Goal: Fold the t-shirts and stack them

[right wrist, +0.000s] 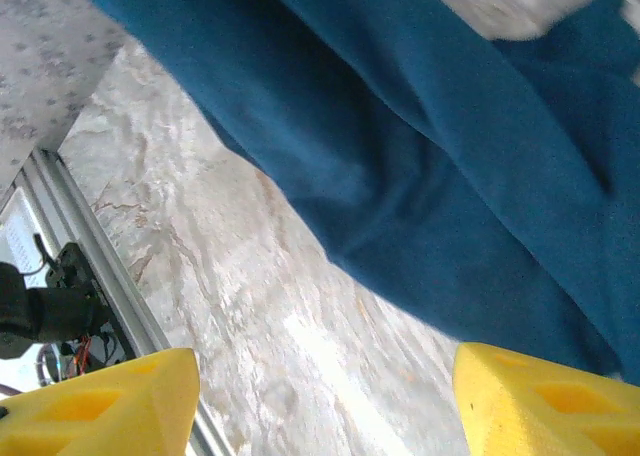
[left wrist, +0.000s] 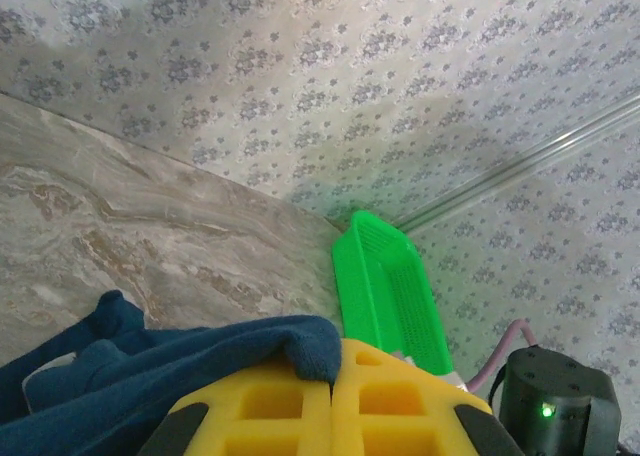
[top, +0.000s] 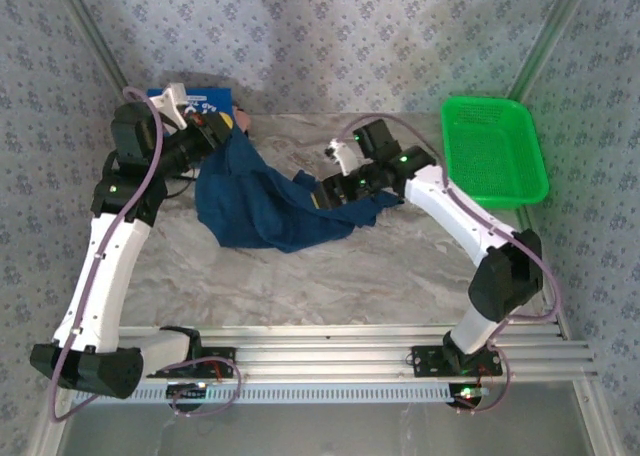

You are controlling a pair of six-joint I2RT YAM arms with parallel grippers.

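The left tool [left wrist: 333, 386] is clamping a bunched edge of the dark blue t-shirt [top: 260, 201], which is trailing across the surface toward the right tool [right wrist: 325, 376], hanging open just beside its hem; being soft and floppy, it is probably calling for corner grips

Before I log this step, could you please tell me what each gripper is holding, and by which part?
The left gripper is shut on a bunched edge of the dark blue t-shirt; the right gripper is open and holds nothing.
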